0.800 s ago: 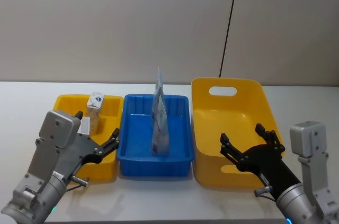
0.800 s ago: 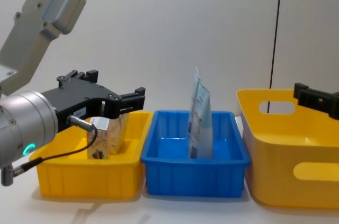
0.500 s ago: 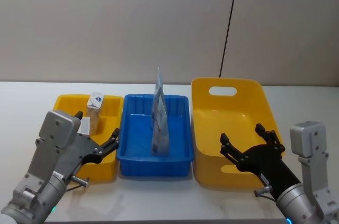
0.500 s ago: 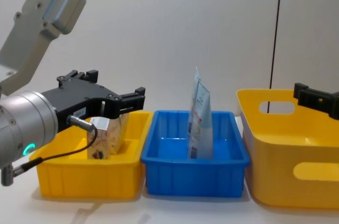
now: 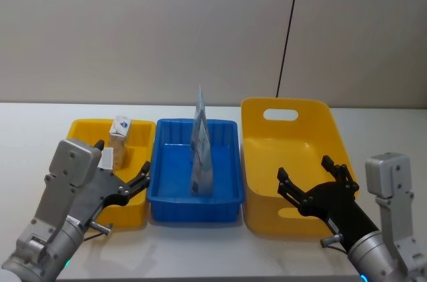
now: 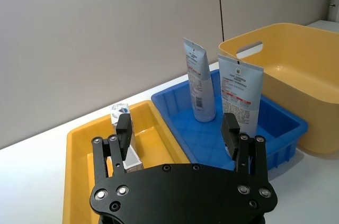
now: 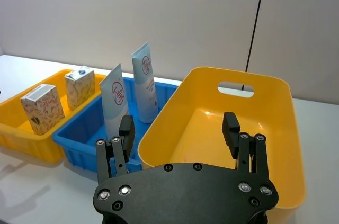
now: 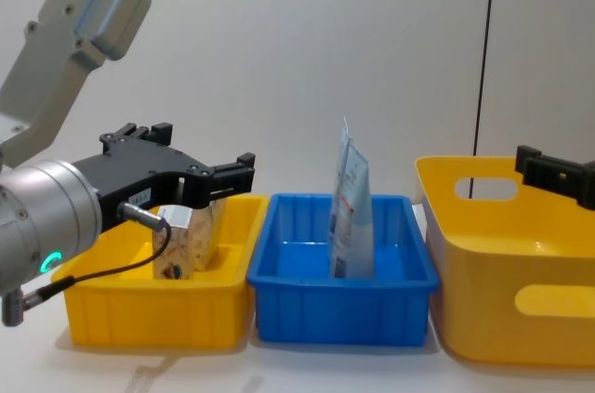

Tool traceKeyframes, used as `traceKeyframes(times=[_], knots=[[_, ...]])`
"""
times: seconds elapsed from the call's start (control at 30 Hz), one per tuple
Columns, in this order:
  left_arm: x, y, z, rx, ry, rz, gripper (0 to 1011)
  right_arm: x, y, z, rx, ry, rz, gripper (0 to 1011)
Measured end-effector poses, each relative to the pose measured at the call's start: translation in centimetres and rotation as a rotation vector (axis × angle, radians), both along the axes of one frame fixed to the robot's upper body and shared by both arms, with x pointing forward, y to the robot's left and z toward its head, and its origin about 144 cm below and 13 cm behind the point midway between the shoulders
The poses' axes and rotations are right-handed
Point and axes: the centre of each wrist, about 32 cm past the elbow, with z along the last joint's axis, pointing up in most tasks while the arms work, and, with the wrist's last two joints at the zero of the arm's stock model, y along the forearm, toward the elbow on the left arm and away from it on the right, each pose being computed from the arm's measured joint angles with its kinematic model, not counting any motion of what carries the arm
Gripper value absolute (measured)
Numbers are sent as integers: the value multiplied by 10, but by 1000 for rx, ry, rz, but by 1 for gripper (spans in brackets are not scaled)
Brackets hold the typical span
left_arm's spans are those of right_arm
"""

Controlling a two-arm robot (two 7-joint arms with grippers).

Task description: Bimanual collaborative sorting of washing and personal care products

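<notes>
Layout is judged to be explained by sorting by kind. Two pale blue tubes (image 7: 117,105) are stood upright on their caps in the blue bin (image 5: 193,210), one behind the other and apart. The tan speckled carton (image 7: 79,87) and the white leaf-print pack (image 7: 42,108) are kept upright in the small yellow bin (image 5: 83,125), left of the blue one. No product is seen in the large yellow bin (image 5: 337,137) on the right. The three bins are set side by side on the desk (image 5: 40,122).

Left gripper (image 5: 122,159): held above the near part of the small yellow bin, jaws apart, nothing between them. Right gripper (image 5: 304,169): held at the near wall of the large yellow bin, jaws likewise apart and empty. The task is judged largely done, or paused between picks.

Hidden or unclear:
- In the head view the tubes overlap and read as one, and the white pack is partly masked by the left gripper.
- In the chest view the right gripper is cut off by the frame edge.
- In the right wrist view the near floor of the large bin is covered by the gripper's body.
- Label print cannot be read.
</notes>
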Motion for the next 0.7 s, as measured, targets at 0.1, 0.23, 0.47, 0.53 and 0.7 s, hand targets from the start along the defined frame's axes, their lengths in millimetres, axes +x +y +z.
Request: traceKeyframes(times=[0.1, 0.23, 0.47, 0.53, 0.7], knots=[[0, 0, 0, 0, 0, 0, 1001, 0, 0, 0, 0, 0, 0, 1002], [0, 0, 0, 0, 0, 0, 1001, 0, 0, 0, 0, 0, 0, 1002], [0, 0, 0, 0, 0, 0, 1001, 0, 0, 0, 0, 0, 0, 1002], [0, 0, 0, 0, 0, 0, 1002, 0, 0, 0, 0, 0, 0, 1002], [0, 0, 0, 0, 0, 0, 1001, 0, 0, 0, 0, 0, 0, 1002]])
